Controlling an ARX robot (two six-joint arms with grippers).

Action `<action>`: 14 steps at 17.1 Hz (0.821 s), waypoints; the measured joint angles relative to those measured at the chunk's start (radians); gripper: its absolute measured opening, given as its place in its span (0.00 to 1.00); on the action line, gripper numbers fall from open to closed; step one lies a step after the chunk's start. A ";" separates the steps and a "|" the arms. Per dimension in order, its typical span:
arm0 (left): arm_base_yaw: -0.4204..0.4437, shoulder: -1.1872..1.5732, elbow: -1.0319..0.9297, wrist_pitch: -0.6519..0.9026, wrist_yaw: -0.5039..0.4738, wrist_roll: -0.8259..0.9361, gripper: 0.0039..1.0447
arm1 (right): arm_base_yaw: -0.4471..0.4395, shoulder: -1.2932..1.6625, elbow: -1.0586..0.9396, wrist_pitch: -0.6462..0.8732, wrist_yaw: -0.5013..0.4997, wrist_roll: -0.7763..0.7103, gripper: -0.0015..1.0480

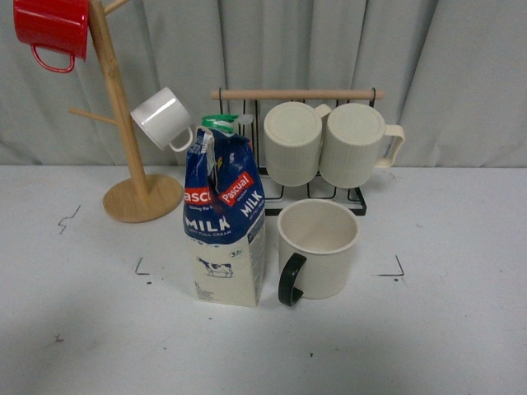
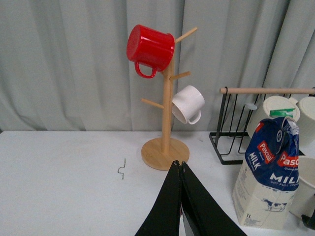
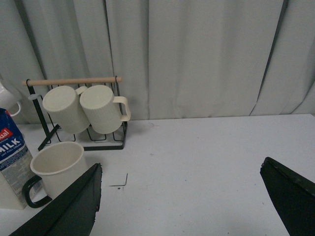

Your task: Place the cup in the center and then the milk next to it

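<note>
1. The cup [image 1: 317, 247] stands upright on my white worktop [image 1: 445, 329], its black handle turned toward me. I take this cup as my landmark.
2. The milk [image 1: 225, 222] stands upright just beside the cup on its left, very close; I cannot tell whether the two touch.
3. Behind the cup sits a black wire rack [image 1: 356, 197] with a wooden bar, holding two ribbed cream mugs [image 1: 329, 141] upside down.
4. Behind and left of the cup, past the milk, rises a wooden mug tree [image 1: 136, 181] carrying a red mug [image 1: 51, 29] high up and a small white mug [image 1: 161, 119] lower down.
5. The worktop lies open to the right of the cup and in front of it; small black corner marks [image 1: 394, 270] flank the cup and milk.
6. My left gripper [image 2: 181, 169] shows in the left wrist view with its fingers pressed together on nothing, well clear of the milk, which stands between it and the cup.
7. My right gripper [image 3: 179, 196] is spread wide and empty in the right wrist view, with the cup off beyond one finger [image 3: 69, 206], apart from it.
8. A pale grey curtain [image 1: 461, 74] closes the far edge of the worktop behind the rack.
</note>
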 joint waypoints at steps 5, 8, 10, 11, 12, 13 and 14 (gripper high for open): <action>0.000 -0.126 0.000 -0.140 0.000 0.000 0.01 | 0.000 0.000 0.000 0.000 0.000 0.000 0.94; 0.000 -0.186 0.000 -0.197 0.000 0.000 0.01 | 0.000 0.000 0.000 0.000 0.000 0.000 0.94; 0.000 -0.216 0.000 -0.227 0.000 0.000 0.01 | 0.000 0.000 0.000 0.000 0.000 0.000 0.94; 0.000 -0.290 0.001 -0.340 0.000 0.000 0.01 | 0.000 0.000 0.000 0.000 0.000 0.000 0.94; 0.000 -0.378 0.000 -0.406 0.000 0.000 0.01 | 0.000 0.000 0.000 0.000 0.000 0.000 0.94; 0.000 -0.380 0.005 -0.391 -0.002 0.000 0.01 | 0.000 0.000 0.000 0.000 0.000 0.000 0.94; 0.000 -0.380 0.000 -0.411 -0.001 0.000 0.01 | 0.000 0.000 0.000 0.000 0.000 0.000 0.94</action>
